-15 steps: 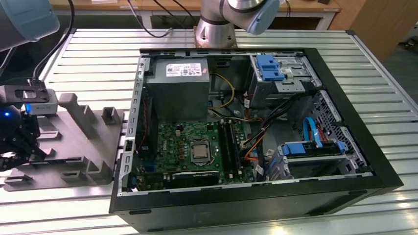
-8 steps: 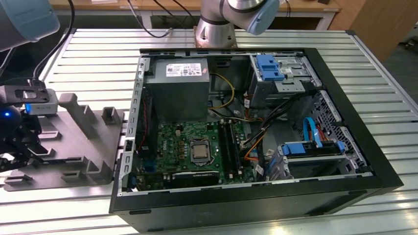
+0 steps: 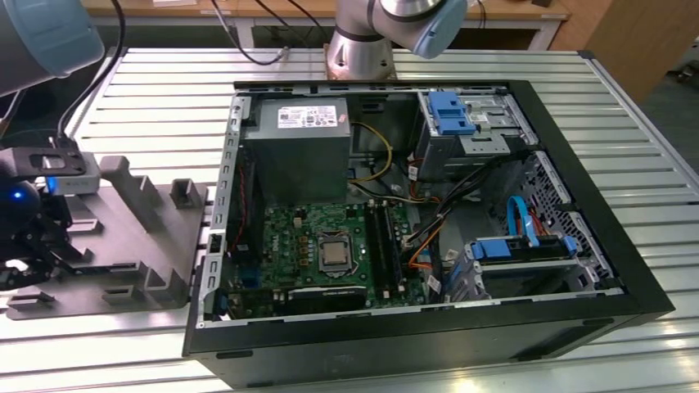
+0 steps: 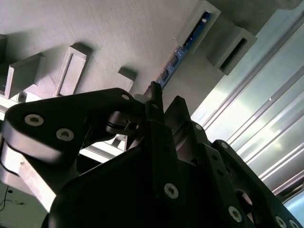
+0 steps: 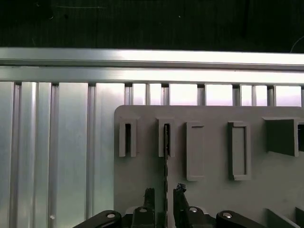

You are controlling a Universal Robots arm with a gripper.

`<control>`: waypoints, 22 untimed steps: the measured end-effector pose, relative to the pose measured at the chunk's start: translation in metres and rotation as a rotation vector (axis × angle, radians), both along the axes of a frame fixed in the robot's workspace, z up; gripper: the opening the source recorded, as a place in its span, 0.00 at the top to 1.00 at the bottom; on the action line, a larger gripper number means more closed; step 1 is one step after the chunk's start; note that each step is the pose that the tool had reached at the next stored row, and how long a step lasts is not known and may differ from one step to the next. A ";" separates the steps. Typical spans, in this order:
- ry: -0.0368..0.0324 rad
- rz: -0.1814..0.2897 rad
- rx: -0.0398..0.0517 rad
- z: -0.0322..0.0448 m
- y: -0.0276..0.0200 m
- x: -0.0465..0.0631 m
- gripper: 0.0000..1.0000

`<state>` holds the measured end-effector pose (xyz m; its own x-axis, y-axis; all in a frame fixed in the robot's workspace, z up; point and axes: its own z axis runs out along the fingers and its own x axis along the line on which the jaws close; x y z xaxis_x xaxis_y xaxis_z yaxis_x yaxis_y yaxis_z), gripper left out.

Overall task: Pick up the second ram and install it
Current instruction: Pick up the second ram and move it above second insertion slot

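The second ram [image 5: 166, 156] stands on edge in a slot of the grey holder plate [image 5: 213, 194], seen as a thin dark line in the first wrist view. In the second wrist view its bluish board [image 4: 183, 47] runs between two raised slot blocks of the plate [image 4: 104, 33]. My gripper [image 5: 164, 192] is low over the plate, one black finger [image 5: 148, 195] on each side of the stick with a small gap to it, so it is open. In the exterior view the gripper [image 3: 24, 260] hangs over the plate's [image 3: 142, 237] left end.
The open computer case [image 3: 611, 270] lies at the exterior view's right, with a green motherboard [image 3: 295, 246], black memory slot rails [image 3: 379, 237], grey power supply [image 3: 295, 155] and blue drive brackets [image 3: 450, 110]. The arm's base [image 3: 361, 49] stands behind it on the slatted aluminium table [image 3: 164, 106].
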<state>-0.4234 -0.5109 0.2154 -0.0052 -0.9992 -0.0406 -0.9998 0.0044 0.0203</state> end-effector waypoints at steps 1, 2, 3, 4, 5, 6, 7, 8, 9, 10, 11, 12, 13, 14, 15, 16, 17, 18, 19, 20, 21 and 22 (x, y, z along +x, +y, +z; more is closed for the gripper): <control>0.0002 0.002 -0.0001 -0.0006 -0.0001 0.000 0.71; 0.0001 0.003 -0.0001 -0.0014 -0.0001 0.000 0.71; 0.0000 0.003 0.0000 -0.0022 0.0000 -0.001 0.71; -0.0001 0.003 0.0001 -0.0032 0.0000 -0.001 0.71; -0.0002 0.004 0.0001 -0.0043 0.0000 -0.001 0.71; -0.0001 0.005 0.0001 -0.0056 0.0000 -0.001 0.71; -0.0001 0.005 0.0001 -0.0069 0.0000 -0.001 0.71; 0.0000 0.006 0.0000 -0.0083 0.0000 -0.001 0.71; -0.0001 0.006 0.0001 -0.0093 0.0000 -0.001 0.71; 0.0000 0.007 0.0001 -0.0100 0.0000 -0.001 0.71; 0.0001 0.007 0.0002 -0.0106 0.0000 -0.001 0.71; 0.0002 0.008 0.0009 -0.0109 0.0000 -0.002 0.71; 0.0002 0.008 0.0030 -0.0111 0.0001 -0.002 0.71; 0.0000 0.008 0.0040 -0.0112 0.0002 -0.002 0.71; -0.0002 0.008 0.0044 -0.0114 0.0004 -0.001 0.71; -0.0002 0.008 0.0044 -0.0115 0.0006 -0.001 0.71; 0.0000 0.008 0.0044 -0.0118 0.0007 -0.001 0.71; -0.0001 0.008 0.0044 -0.0129 0.0007 -0.001 0.71; -0.0001 0.008 0.0044 -0.0142 0.0007 -0.001 0.71; 0.0000 0.008 0.0044 -0.0145 0.0007 -0.001 0.71; 0.0000 0.008 0.0043 -0.0145 0.0007 -0.002 0.71; 0.0001 0.008 0.0043 -0.0145 0.0007 -0.002 0.71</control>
